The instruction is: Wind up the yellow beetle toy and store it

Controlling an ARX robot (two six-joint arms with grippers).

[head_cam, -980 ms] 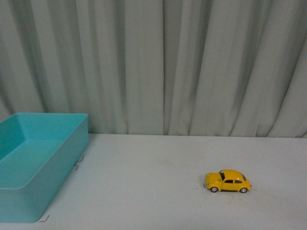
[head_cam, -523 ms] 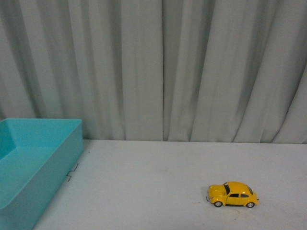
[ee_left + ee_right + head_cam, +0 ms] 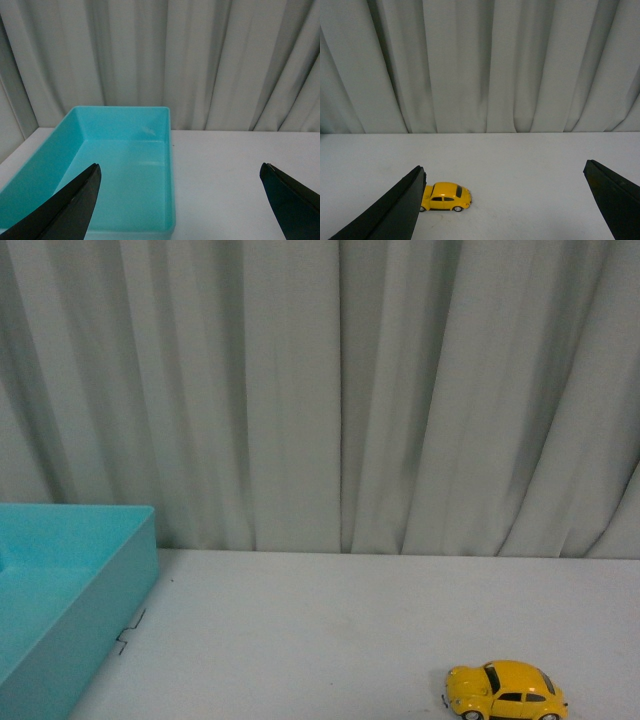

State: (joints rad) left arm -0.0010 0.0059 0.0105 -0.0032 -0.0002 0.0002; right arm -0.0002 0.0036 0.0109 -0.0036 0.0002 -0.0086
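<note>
Yellow and glossy, the yellow beetle toy [image 3: 505,692] stands upright on its wheels at the near right of the white table [image 3: 330,630], side-on with its nose pointing left, well apart from the teal bin [image 3: 70,610] at the left edge. In the right wrist view the toy [image 3: 445,196] shows in the wide gap of the right tool [image 3: 503,166], close beside one of its dark fingers [image 3: 395,210], which covers the tip of the nose; nothing is held and the tool does not touch the car. The body is rounded, with dark windows, a black running board along the side and small wheels with pale hubs. The left tool [image 3: 178,167] also stands wide and holds nothing; its fingers [image 3: 65,207] frame the bin [image 3: 120,165], which sits on the table against the far side, its inside bare. Pale pleated curtain [image 3: 340,390] hangs behind the table. Neither arm shows in the front view.
</note>
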